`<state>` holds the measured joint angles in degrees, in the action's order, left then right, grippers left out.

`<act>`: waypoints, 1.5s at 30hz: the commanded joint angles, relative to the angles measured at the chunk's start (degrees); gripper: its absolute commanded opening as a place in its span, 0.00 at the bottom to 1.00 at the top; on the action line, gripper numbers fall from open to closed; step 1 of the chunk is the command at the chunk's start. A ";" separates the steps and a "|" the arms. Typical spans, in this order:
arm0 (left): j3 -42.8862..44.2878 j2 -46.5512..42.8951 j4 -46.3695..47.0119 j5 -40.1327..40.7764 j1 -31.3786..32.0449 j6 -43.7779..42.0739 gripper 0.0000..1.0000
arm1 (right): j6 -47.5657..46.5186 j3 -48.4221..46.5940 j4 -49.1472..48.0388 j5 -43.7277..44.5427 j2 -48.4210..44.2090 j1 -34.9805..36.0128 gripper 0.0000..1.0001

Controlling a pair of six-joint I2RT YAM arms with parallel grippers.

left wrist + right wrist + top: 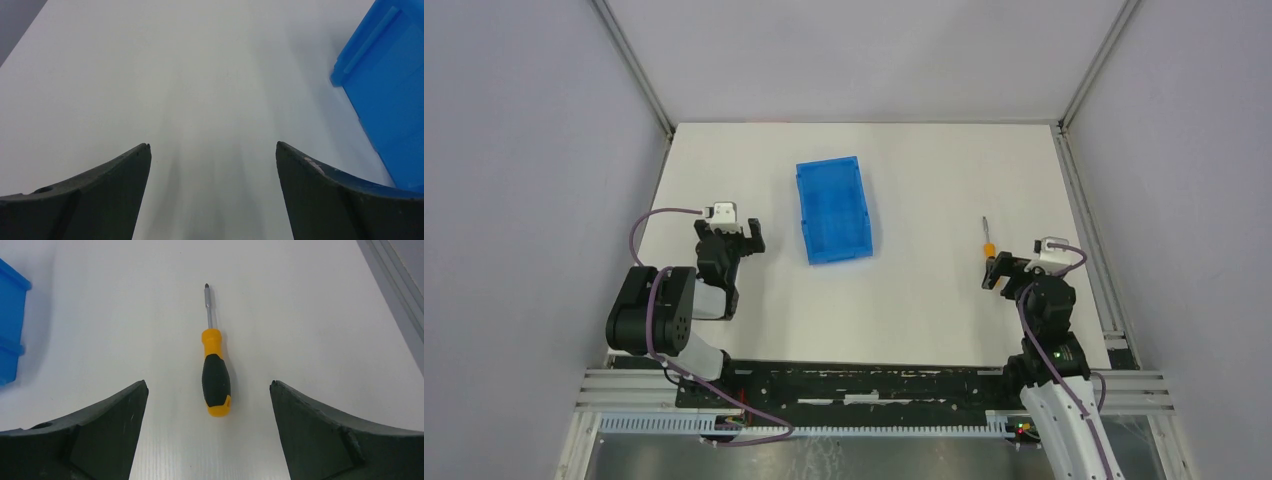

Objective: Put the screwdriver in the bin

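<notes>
Right tool point(209, 383) spread wide, aimed at screwdriver point(216, 376).

In the left wrist view the translucent blue rectangular plastic bin point(385, 95) runs off the right and top edges. Only one corner and a stretch of outer wall show, and its inside is hidden. The left gripper point(213, 144) has its dark fingers point(100, 195) cut by the bottom edge, and the finger on the right of the picture covers the bin's lower part.

In the right wrist view the bin point(9, 325) is a sliver at the left edge. The right gripper point(208, 381) has its fingers point(340, 435) cut off at the bottom.

From above, the small orange-and-black-handled screwdriver point(988, 238) is too small for its tip to be read. Its handle end seems partly hidden by the right gripper point(1001, 272).
</notes>
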<state>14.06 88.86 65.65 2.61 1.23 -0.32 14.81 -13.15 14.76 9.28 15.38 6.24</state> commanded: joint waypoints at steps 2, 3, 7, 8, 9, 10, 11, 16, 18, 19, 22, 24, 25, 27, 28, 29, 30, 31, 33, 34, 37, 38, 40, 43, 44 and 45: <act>0.35 -0.79 1.32 -0.28 -0.27 1.81 1.00 | 0.84 -6.03 -2.79 5.26 4.15 -0.03 0.98; 0.35 -0.78 1.33 -0.24 -0.27 1.81 1.00 | 0.08 -8.40 -2.13 5.79 6.22 -0.06 0.98; 0.35 -0.78 1.32 -0.24 -0.27 1.81 1.00 | -6.07 -21.67 -0.96 3.78 16.86 -0.07 0.98; 0.34 -0.79 1.28 -0.24 -0.22 1.81 1.00 | -7.56 -25.53 0.67 3.94 21.59 -0.08 0.98; 0.30 -0.78 1.32 -0.24 -0.26 1.81 1.00 | -8.65 -31.21 4.51 4.91 26.32 -0.08 0.98; 0.34 -0.78 1.28 -0.26 -0.27 1.81 1.00 | -9.09 -36.55 9.57 6.05 32.83 -0.09 0.98; 0.35 -0.73 1.28 -0.29 -0.27 1.81 1.00 | -9.42 -43.08 14.44 7.23 38.35 -0.12 0.98; 0.35 -0.79 1.30 -0.22 -0.27 1.81 1.00 | -12.32 -59.36 27.47 4.16 61.73 -0.92 0.98; 0.35 -0.79 1.31 -0.24 -0.27 1.81 1.00 | -12.15 -57.50 25.90 2.97 66.69 -1.29 0.98; 0.35 -0.75 1.31 -0.24 -0.27 1.81 1.00 | -11.96 -55.95 24.27 2.12 68.83 -1.51 0.98; 0.35 -0.79 1.26 -0.24 -0.27 1.81 1.00 | -11.11 -50.33 19.83 1.81 73.47 -1.67 0.93; 0.35 -0.77 1.29 -0.28 -0.27 1.81 1.00 | -10.68 -47.08 16.80 1.91 75.82 -1.82 0.87; 0.33 -0.82 1.28 -0.24 -0.27 1.81 1.00 | -10.52 -45.77 15.54 1.72 76.62 -1.93 0.85; 0.35 -0.74 1.27 -0.24 -0.27 1.81 1.00 | -10.32 -43.30 13.14 0.96 78.49 -2.01 0.73; 0.35 -0.76 1.32 -0.24 -0.27 1.81 1.00 | -10.26 -42.33 12.21 0.44 79.22 -2.04 0.65; 0.35 -0.75 1.32 -0.24 -0.27 1.81 1.00 | -10.26 -41.75 11.74 -0.08 80.24 -2.05 0.58; 0.35 -0.79 1.33 -0.25 -0.27 1.81 1.00 | -10.37 -41.32 11.66 -1.03 80.92 -2.05 0.53; 0.35 -0.78 1.33 -0.24 -0.27 1.81 1.00 | -10.65 -41.17 11.83 -1.80 81.55 -2.09 0.45; 0.31 -0.83 1.32 -0.25 -0.27 1.81 1.00 | -11.13 -42.36 13.76 -2.40 81.96 -2.10 0.23; 0.34 -0.73 1.32 -0.24 -0.27 1.81 1.00 | -11.27 -43.86 15.80 -1.86 81.49 -2.10 0.08; 0.35 -0.79 1.25 -0.28 -0.27 1.81 1.00 | -11.88 -52.37 25.93 0.87 78.08 -2.06 0.00; 0.31 -0.79 1.32 -0.24 -0.27 1.81 1.00 | -12.09 -56.54 30.62 1.31 77.24 -2.03 0.00; 0.34 -0.79 1.28 -0.28 -0.29 1.81 1.00 | -12.35 -65.12 39.21 1.83 76.39 -2.08 0.00; 0.35 -0.79 1.31 -0.28 -0.27 1.81 1.00 | -11.49 -74.66 46.92 4.00 75.24 -2.11 0.00; 0.35 -0.77 1.31 -0.27 -0.27 1.81 1.00 | -11.14 -76.87 48.01 4.46 75.08 -2.04 0.00; 0.35 -0.79 1.28 -0.24 -0.27 1.81 1.00 | -10.76 -79.09 48.76 4.56 75.07 -2.04 0.00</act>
<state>14.06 88.86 65.65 2.61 1.23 -0.32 3.20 -82.52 51.77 10.00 94.87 4.38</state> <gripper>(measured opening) 0.997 0.162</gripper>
